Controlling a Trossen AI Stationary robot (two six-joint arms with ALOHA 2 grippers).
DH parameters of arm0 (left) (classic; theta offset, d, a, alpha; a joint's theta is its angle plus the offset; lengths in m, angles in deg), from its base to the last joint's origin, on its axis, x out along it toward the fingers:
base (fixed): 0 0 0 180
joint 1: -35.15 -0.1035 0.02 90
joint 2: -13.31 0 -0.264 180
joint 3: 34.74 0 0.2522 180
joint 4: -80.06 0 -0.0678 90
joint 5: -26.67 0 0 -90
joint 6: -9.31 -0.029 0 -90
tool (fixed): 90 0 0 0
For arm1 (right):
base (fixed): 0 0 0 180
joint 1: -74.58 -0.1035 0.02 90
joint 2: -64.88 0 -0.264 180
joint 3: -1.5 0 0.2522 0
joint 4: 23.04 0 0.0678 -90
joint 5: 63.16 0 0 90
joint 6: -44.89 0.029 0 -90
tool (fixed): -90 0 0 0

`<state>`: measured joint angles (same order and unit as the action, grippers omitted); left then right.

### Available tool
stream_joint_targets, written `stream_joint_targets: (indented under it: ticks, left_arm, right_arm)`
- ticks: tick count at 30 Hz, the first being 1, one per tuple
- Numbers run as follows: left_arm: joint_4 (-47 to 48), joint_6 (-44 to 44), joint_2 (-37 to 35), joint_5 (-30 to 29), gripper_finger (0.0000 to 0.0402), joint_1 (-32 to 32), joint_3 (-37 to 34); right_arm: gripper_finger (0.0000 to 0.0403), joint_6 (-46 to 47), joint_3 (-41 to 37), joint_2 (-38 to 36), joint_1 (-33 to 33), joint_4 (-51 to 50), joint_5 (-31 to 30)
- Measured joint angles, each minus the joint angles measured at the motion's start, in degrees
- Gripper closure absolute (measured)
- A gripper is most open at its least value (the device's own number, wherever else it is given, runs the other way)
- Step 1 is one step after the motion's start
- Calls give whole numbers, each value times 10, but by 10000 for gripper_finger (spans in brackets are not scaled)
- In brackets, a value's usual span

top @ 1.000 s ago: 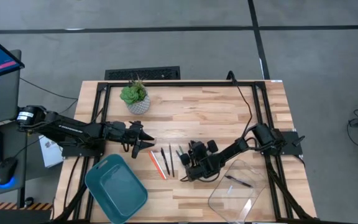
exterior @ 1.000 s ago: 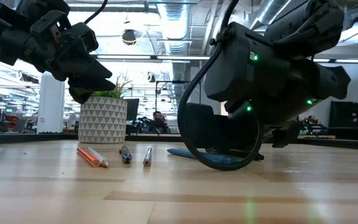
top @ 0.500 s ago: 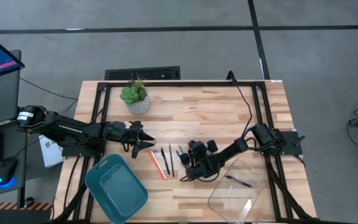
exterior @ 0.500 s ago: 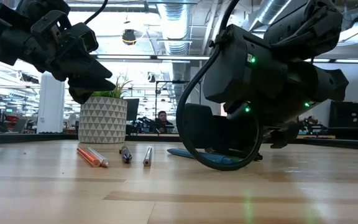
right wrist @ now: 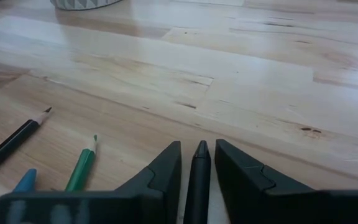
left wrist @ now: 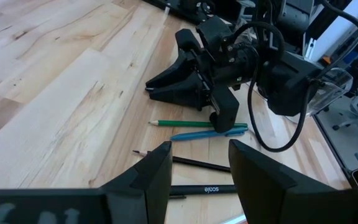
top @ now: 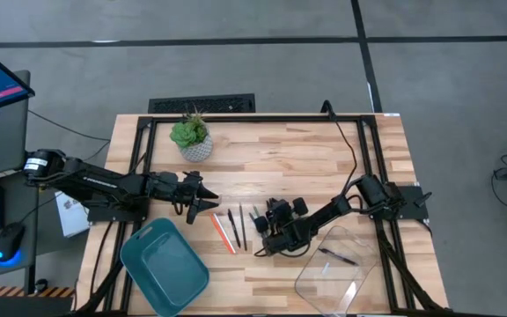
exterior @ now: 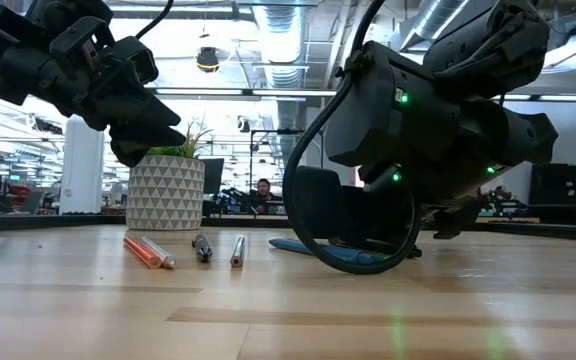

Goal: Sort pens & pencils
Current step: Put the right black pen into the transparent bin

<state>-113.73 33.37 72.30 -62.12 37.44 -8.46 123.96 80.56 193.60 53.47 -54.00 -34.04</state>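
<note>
Several pens and pencils lie flat on the wooden table (top: pixel 306 150): an orange-red pencil (top: pixel 224 233), two black sticks (top: pixel 238 227), a green pencil (right wrist: pixel 81 168) and a teal-blue pen (left wrist: pixel 201 133). My right gripper (right wrist: pixel 197 155) is low at the table, open, with a black pen (right wrist: pixel 197 180) lying between its fingers and along them. My left gripper (top: pixel 206 203) hovers open above the table, left of the sticks, with nothing between its fingers. Another pen (top: pixel 337 256) lies in the clear container (top: pixel 359 277). My right gripper has one finger (right wrist: pixel 166 171) on each side of the black pen's tip end (right wrist: pixel 200 149), coming slanting down toward the table. The pen points the same way as the fingers. Whether the fingers touch it I cannot tell.
A teal bin (top: pixel 164 266) stands at the near left. The clear container sits at the near right. A potted plant (top: pixel 190 136) stands at the far left. Bare wood stretches across the far half of the table.
</note>
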Motion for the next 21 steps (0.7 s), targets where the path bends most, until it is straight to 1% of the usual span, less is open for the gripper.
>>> stream_joint_targets:
  ticks: [12, 21]
  left_arm:
    - [0, 0, 0, 0, 252, 0, 0]
    - [0, 0, 0, -1, 252, 0, 0]
  right_arm:
    - [280, 0, 0, 2, -8, 1, -7]
    - [307, -9, -1, 2, -8, 3, -6]
